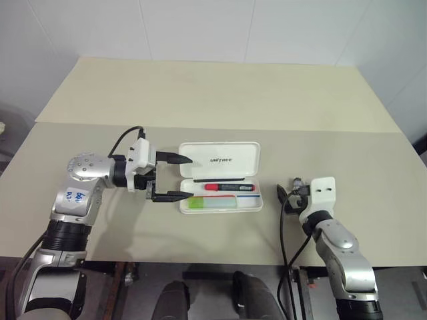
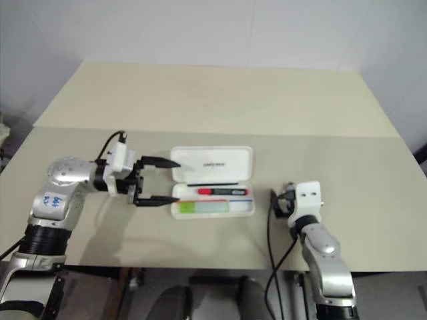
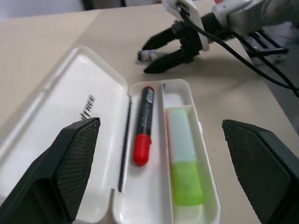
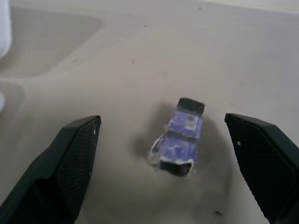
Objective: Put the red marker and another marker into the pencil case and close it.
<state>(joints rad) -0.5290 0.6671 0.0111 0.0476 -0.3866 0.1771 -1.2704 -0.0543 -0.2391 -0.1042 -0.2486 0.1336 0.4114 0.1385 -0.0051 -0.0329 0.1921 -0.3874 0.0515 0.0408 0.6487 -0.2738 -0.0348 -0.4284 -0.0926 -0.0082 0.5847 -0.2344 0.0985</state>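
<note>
White plastic pencil case, rectangular with rounded corners, lies open and flat near the middle of the beige table. Lid folded back to the far side, small dark lettering on its inner face; tray on the near side.

Red marker: slim black barrel, bright red cap. Lies lengthwise in the far part of the tray, next to the hinge, cap toward the left.

Green marker: chunky, pale translucent body with a brighter green end. Lies in the near compartment of the tray, parallel to the red marker, bright end toward the left. A thin red and blue stripe runs between the two markers.

Left gripper: at the left end of the case, pointing right. Fingers spread wide and holding nothing; the far finger reaches over the left edge of the lid, the near finger over the left end of the tray. Whether either tip touches the case cannot be told.

Right gripper: low over the table to the right of the case, apart from it. Fingers spread wide, holding nothing.

Small blue and black object: lies on the table between the right gripper's spread fingers, untouched by either.
</note>
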